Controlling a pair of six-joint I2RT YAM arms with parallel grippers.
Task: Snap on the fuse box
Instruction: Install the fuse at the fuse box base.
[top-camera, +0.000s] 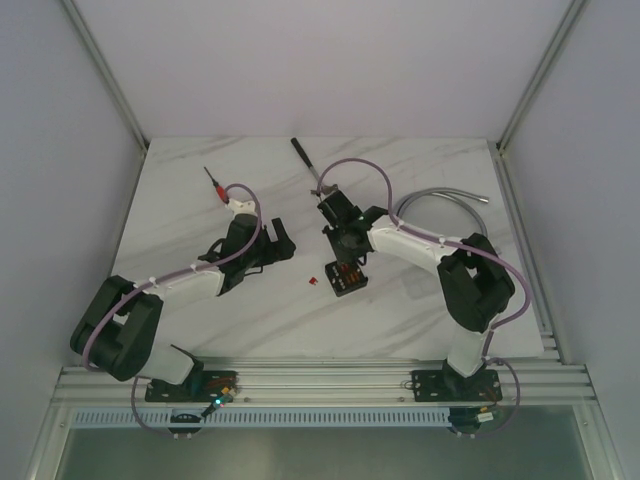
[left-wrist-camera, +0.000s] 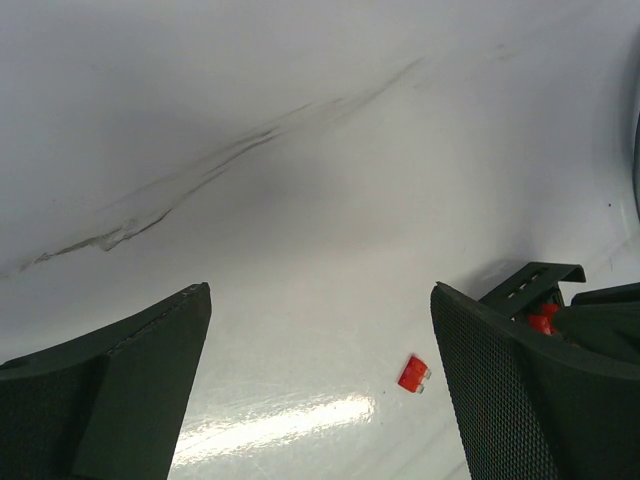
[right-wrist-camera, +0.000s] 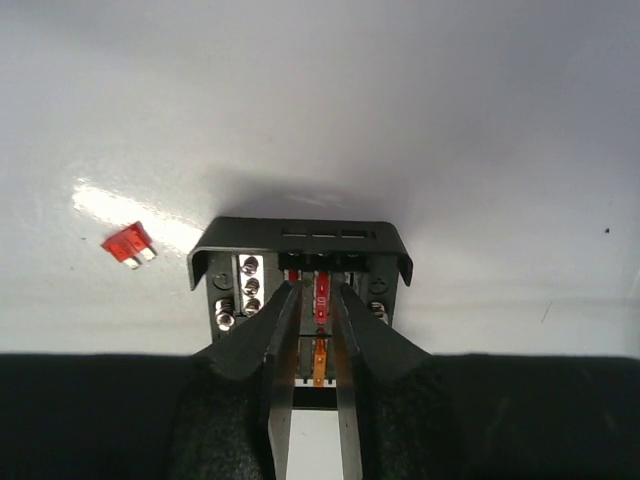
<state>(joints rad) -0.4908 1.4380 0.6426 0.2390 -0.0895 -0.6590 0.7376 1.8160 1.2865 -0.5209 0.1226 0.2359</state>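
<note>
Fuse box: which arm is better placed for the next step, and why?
Right. The right end effector is at the fuse box, fingers flanking a seated red fuse. The left end effector hangs open, apart from the box.

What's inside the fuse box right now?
Inside the fuse box: a red fuse in line with an orange fuse, and silver screws at the left. The right gripper straddles the fuses, covering whatever sits beside them.

We see a white, grey-veined marble table (top-camera: 200, 310). Near its middle lies a small black plastic fuse box (top-camera: 348, 279), a tiny loose red fuse (top-camera: 313, 280) just beside it. Farther back rest a red-handled screwdriver (top-camera: 214, 184), a black-handled tool (top-camera: 305, 158) and a curved grey flexible hose (top-camera: 440, 197).
</note>
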